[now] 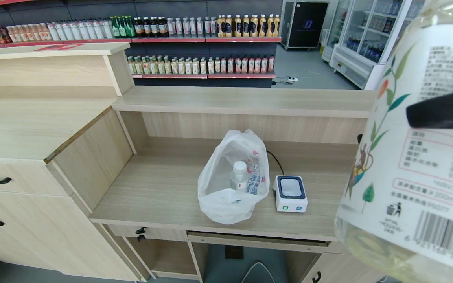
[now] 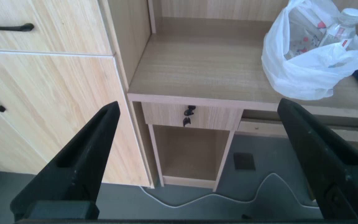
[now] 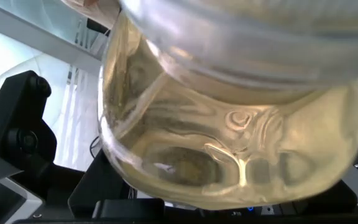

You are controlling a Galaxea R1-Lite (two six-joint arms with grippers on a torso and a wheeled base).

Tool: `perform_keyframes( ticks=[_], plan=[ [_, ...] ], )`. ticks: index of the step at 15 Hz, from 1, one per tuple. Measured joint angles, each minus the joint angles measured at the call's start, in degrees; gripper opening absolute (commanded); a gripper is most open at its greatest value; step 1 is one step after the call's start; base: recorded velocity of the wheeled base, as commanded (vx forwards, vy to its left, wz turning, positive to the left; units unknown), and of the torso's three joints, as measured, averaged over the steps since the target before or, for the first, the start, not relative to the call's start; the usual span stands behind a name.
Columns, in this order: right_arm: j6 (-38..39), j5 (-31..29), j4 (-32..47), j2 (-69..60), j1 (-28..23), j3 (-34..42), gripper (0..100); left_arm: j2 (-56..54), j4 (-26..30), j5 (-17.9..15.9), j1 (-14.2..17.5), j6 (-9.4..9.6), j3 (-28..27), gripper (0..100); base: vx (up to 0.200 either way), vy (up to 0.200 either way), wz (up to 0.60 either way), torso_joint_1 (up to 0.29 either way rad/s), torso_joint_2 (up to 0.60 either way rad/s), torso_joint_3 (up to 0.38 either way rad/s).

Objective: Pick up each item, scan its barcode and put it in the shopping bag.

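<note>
Done: bagged bottle stands inside the shopping bag on the surface.
Now: right fingers clamp the held bottle, raised, barcode showing.
Left fingers: apart, empty.
Remaining: likely scanning at the scanner, bag's 3 o'clock, then bagging.

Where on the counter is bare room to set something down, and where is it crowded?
The widest bare patch of the counter lies between the left side panel and the shopping bag. A free strip runs behind the bag. It is crowded where the bag and the scanner stand close together. The bottle hides the far right.
</note>
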Motion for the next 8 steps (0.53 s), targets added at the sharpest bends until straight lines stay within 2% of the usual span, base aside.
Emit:
perform_keyframes(
  ticks=[8],
  plan=[
    [-0.7, 0.2, -0.2, -1.0, 2.1, -0.2, 0, 0.0, 0.0, 0.0, 0.0, -0.02, 0.0, 100, 0.000, 0.000, 0.00, 0.000, 0.00, 0.000]
  ],
)
